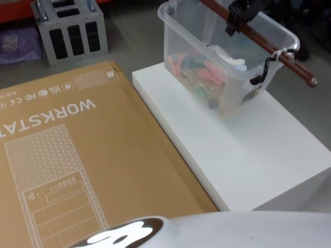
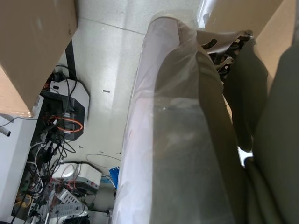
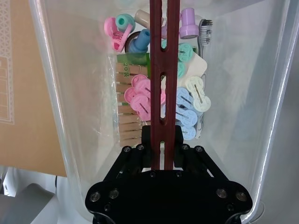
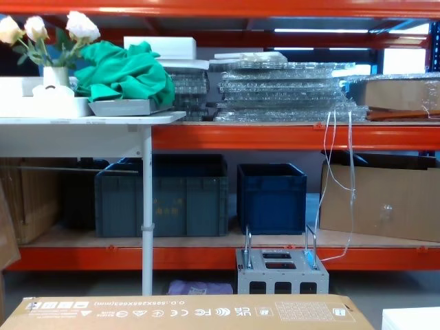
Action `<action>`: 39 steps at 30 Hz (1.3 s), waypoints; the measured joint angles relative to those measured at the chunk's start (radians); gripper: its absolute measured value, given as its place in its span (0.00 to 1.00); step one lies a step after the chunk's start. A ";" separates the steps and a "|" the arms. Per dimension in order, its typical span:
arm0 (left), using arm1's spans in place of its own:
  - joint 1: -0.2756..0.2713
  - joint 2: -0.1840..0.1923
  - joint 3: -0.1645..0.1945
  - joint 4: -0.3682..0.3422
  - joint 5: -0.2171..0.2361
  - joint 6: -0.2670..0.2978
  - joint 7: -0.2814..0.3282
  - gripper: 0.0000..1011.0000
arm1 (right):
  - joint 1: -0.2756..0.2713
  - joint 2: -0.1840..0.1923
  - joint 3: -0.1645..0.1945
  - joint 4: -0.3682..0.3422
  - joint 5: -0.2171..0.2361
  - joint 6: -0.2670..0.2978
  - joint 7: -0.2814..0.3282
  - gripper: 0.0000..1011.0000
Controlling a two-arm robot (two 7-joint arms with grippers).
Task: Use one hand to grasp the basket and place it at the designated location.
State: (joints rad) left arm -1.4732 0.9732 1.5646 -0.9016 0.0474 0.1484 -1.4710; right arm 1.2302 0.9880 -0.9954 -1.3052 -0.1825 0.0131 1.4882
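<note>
Nearest you lies a flat cardboard box [image 1: 77, 155], and just beside it a white platform [image 1: 248, 155]. At its far end is the basket [image 1: 194, 49], which looks light, made of thin stiff plastic, and holds loose clips [image 1: 207, 72]. Your right gripper [image 1: 235, 20] pinches the middle of the basket's dark red handle [image 1: 269, 49]. Beyond, a grey metal unit [image 1: 72, 31] stands on the floor.

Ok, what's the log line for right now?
right gripper | jaws shut on handle | basket tilted over white block | clips inside

The head view's top edge cuts off the right gripper [image 1: 232, 25] and the basket [image 1: 207, 57].
</note>
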 joint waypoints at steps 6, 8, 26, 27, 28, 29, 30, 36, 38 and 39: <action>0.000 0.000 0.000 0.000 0.000 0.000 0.000 0.00 | 0.015 -0.018 -0.001 -0.005 -0.008 -0.014 0.001 0.23; 0.000 0.000 0.000 0.000 0.000 0.000 0.000 0.00 | 0.019 -0.022 -0.002 -0.007 -0.010 -0.016 0.001 0.23; 0.000 0.000 0.000 0.000 0.000 0.000 0.000 0.00 | 0.067 -0.082 -0.042 -0.039 0.008 -0.081 0.028 0.23; 0.000 0.000 0.000 0.000 0.000 0.000 0.000 0.00 | 0.068 -0.084 -0.045 -0.040 0.008 -0.082 0.028 0.23; 0.000 0.000 0.000 0.000 0.000 0.000 0.000 0.00 | 0.072 -0.090 -0.050 -0.045 0.007 -0.085 0.028 0.23; 0.000 0.000 0.000 0.000 0.000 0.000 0.000 0.00 | 0.072 -0.090 -0.050 -0.045 0.007 -0.085 0.028 0.23; 0.000 0.000 0.000 0.000 0.000 0.000 0.000 0.00 | 0.075 -0.097 -0.056 -0.050 0.006 -0.089 0.028 0.23; 0.000 0.000 0.000 0.000 0.000 0.000 0.000 0.00 | 0.089 -0.127 -0.079 -0.070 0.001 -0.109 0.024 0.23; 0.000 0.000 0.000 0.000 0.000 0.000 0.000 0.00 | 0.094 -0.137 -0.087 -0.077 0.000 -0.117 0.023 0.23; 0.000 0.000 0.000 0.000 0.000 0.000 0.000 0.00 | 0.094 -0.137 -0.087 -0.077 0.000 -0.117 0.023 0.23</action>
State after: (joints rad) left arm -1.4731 0.9732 1.5645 -0.9015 0.0474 0.1484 -1.4710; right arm 1.3237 0.8509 -1.0827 -1.3824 -0.1823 -0.1041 1.5117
